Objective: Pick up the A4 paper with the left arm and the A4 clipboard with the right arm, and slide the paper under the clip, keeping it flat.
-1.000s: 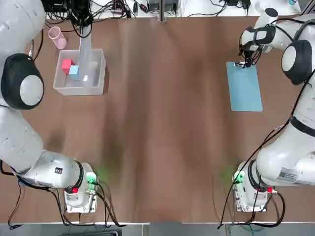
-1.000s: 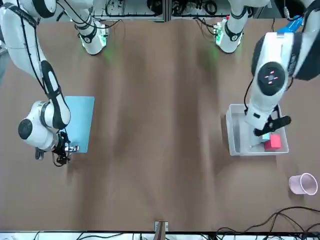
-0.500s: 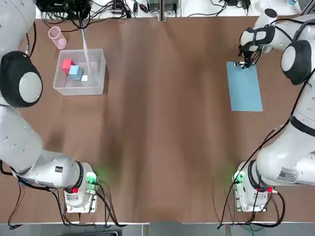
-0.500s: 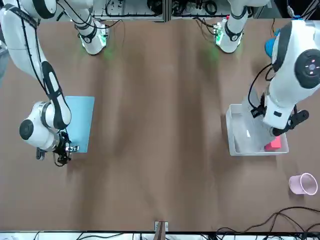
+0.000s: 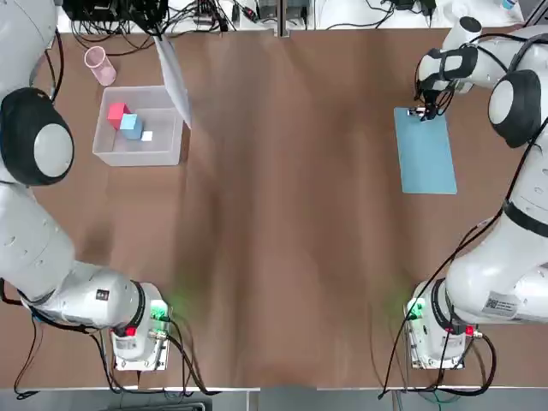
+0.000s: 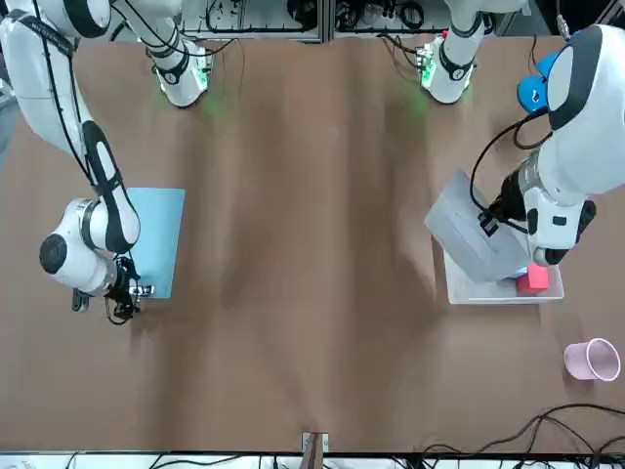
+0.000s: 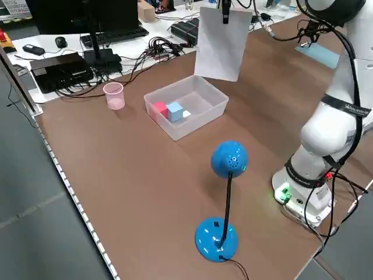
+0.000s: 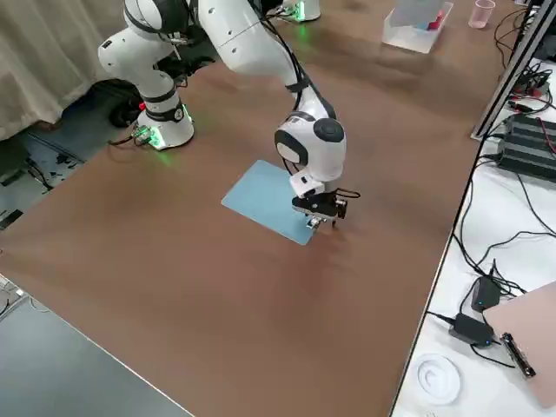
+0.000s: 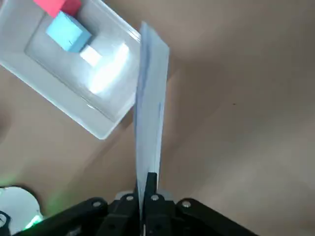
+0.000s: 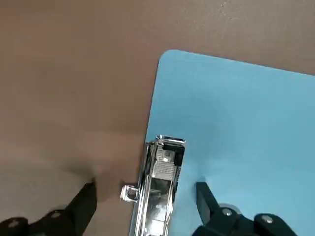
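1. The A4 paper point(image 7: 220, 41) has swung clear of the clear bin point(image 5: 141, 128) and now hangs in the air beside it, pinched at its top edge by the left gripper point(image 9: 146, 189).
2. The A4 clipboard point(image 5: 425, 151) lies flat on the table point(image 5: 291, 214).
3. The right gripper point(image 10: 147, 196) sits low with fingers spread wide either side of the clip point(image 10: 162, 172).

The room is bright, with soft light from above. Shadows on the brown worktop point(image 5: 291, 240) are faint and blurry. Green lamps glow at the arm bases. The clear bin point(image 9: 74, 73) shines white with glare, and the paper point(image 9: 150, 103) looks blurry up close.
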You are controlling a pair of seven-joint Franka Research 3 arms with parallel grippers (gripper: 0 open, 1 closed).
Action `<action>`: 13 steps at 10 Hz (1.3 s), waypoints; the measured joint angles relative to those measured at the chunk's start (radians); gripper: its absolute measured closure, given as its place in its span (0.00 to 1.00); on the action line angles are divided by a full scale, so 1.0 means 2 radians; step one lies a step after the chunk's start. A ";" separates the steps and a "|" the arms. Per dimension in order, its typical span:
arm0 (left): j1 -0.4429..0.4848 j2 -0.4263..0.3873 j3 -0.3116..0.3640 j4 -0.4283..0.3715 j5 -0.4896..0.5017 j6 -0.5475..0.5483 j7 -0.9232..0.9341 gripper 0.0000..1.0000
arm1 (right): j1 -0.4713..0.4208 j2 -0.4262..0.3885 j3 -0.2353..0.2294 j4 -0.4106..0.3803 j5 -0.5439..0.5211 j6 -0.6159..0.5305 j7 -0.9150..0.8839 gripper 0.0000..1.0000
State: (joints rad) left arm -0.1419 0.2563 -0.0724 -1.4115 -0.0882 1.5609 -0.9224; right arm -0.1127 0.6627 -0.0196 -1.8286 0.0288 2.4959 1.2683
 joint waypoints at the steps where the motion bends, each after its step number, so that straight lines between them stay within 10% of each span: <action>1: 0.000 0.003 0.000 0.000 -0.006 0.002 -0.011 0.99 | 0.000 0.000 0.000 0.000 0.000 -0.001 0.000 0.12; 13: -0.001 0.011 0.002 0.008 -0.008 0.013 -0.066 0.99 | 0.001 -0.002 0.000 0.001 0.000 -0.001 0.000 0.43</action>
State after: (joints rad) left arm -0.1430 0.2785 -0.0694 -1.3957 -0.1047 1.5861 -1.0554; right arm -0.1107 0.6580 -0.0191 -1.8258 0.0289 2.4948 1.2683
